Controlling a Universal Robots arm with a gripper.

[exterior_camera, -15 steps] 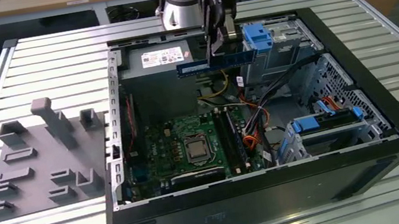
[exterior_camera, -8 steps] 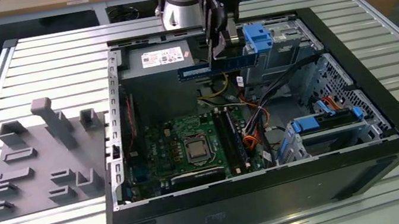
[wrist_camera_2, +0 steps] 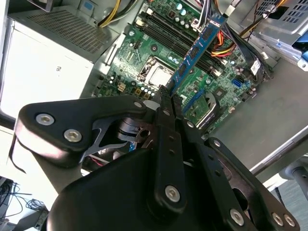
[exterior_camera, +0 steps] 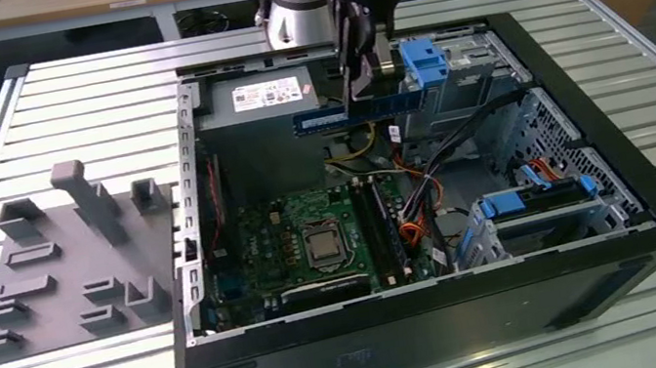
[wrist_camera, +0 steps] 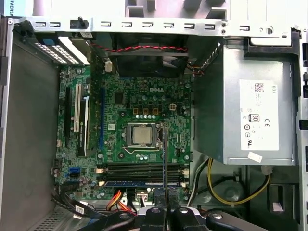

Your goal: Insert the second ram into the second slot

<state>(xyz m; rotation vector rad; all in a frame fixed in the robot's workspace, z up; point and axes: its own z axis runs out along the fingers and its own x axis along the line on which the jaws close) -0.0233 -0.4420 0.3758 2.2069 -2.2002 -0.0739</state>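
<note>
The second ram (exterior_camera: 325,119) is a thin blue stick held level above the open computer case, over the power supply end. My gripper (exterior_camera: 365,97) is shut on its middle. In the second wrist view the black fingers (wrist_camera_2: 161,113) pinch the ram (wrist_camera_2: 202,41), which reaches out over the green motherboard (wrist_camera_2: 144,62). In the first wrist view the ram (wrist_camera: 164,154) shows edge-on, crosswise to the row of memory slots (wrist_camera: 139,169) below it. A blue stick (wrist_camera: 139,183) sits in the slot nearest the board's edge. I cannot tell which one is the second slot.
The case (exterior_camera: 650,222) lies open on a slatted metal table (exterior_camera: 88,84). Inside are the grey power supply (wrist_camera: 250,110), loose cables (exterior_camera: 417,200) and blue drive-bay clips (exterior_camera: 542,197). A grey fixture (exterior_camera: 66,275) stands at the exterior view's left.
</note>
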